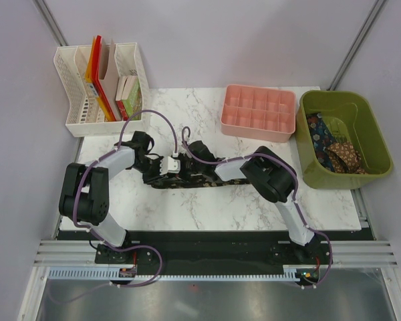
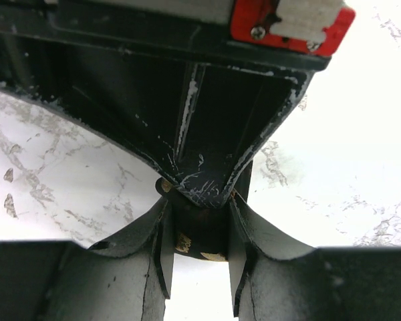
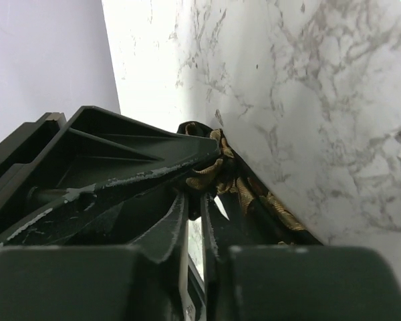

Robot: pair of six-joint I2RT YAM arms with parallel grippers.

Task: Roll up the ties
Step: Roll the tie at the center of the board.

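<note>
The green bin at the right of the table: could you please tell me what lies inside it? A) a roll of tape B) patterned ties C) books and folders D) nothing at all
B: bunched patterned ties, dark blue and brown-gold fabric, lie on the floor of the green bin.

We see a pink tray (image 1: 257, 132) on the marble tabletop (image 1: 207, 207). A white rack (image 1: 87, 126) stands left of it, a green bin (image 1: 334, 180) right.

black gold-patterned tie (image 1: 162, 182), pink tray (image 1: 257, 132), green bin (image 1: 334, 177)
</note>
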